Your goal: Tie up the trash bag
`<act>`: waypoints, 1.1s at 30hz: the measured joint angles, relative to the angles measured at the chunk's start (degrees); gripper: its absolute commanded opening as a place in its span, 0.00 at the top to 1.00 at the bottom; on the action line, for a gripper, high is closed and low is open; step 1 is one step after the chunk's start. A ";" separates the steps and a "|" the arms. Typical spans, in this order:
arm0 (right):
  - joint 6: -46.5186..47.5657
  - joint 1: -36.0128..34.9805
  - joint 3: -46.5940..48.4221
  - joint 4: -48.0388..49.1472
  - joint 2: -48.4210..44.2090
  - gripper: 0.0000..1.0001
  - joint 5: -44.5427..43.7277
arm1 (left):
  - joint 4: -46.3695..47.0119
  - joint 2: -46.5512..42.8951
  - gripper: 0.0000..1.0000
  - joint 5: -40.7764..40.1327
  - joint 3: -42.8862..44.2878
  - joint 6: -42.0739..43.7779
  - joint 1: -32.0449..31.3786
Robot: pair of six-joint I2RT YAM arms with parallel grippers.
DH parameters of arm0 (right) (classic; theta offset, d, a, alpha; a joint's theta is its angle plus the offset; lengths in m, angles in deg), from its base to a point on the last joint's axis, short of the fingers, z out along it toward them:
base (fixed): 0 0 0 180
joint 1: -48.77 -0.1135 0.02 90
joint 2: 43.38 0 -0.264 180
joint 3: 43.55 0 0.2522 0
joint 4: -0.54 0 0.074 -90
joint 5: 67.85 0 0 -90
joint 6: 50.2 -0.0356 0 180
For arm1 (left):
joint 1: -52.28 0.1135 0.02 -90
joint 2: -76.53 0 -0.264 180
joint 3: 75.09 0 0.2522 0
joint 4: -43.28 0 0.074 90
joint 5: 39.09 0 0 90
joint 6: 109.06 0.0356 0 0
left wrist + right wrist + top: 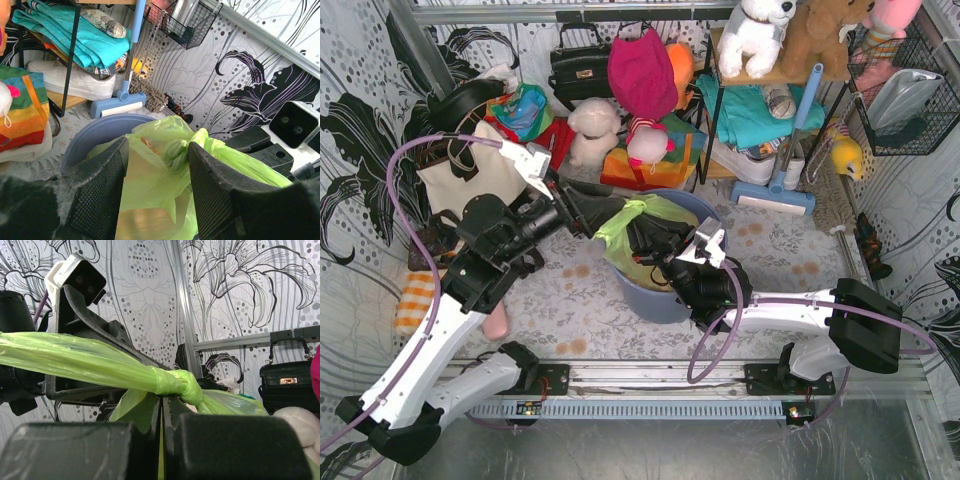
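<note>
Trash bag [620, 225]: lime-green thin film, sits in the round blue-grey bin [655, 300] at the middle of the desk [570, 300], between your two arms. Tan paper [145, 220] shows through it. The bag's top is gathered up above the bin rim, which is likely why both arms lean in over the bin, the left from the far left, the right from the near right.

Left pincer [157, 150]: open, jaws well apart. Bag film bulges up between them, but neither pad [100, 190] looks pressed against it. In the right wrist view a flattened handle strip [85, 357] runs across this pincer's fingers and off to the left. You cannot tell from there whether it touches them. Judgement: it grips nothing.

Right pincer [161, 405]: closed tight. A thin sliver of green runs down the seam between its fingers, so it looks pinched on a piece of the bag just below the knot.

Knot [181, 382]: a small wrapped twist where the strips meet, just above the right fingertips. The strip on the left lies stretched into it. Judgement: your tie is made, or nearly. The right grip anchors one tail so the knot cannot slip. Risk: film this thin tears if you pull hard.
</note>
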 measured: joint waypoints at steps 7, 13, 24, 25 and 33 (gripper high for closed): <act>0.98 -0.02 0.00 -0.24 0.00 1.00 -1.33 | 1.40 2.23 0.42 7.04 0.44 -0.59 0.00; 3.13 -0.13 0.00 -0.15 0.02 1.00 -2.49 | 1.31 2.49 0.43 13.03 0.07 -0.72 -0.04; 8.96 -0.22 0.09 -0.42 0.00 1.00 -3.65 | 3.13 0.09 0.45 19.63 -8.04 -4.17 -1.20; 9.38 -0.22 0.09 -0.46 0.00 1.00 -3.63 | 3.52 -0.11 0.45 19.63 -8.39 -4.42 -1.20; 9.79 -0.22 0.09 -0.39 -0.02 1.00 -3.19 | 0.72 -2.80 0.44 16.57 -8.41 -3.39 -1.40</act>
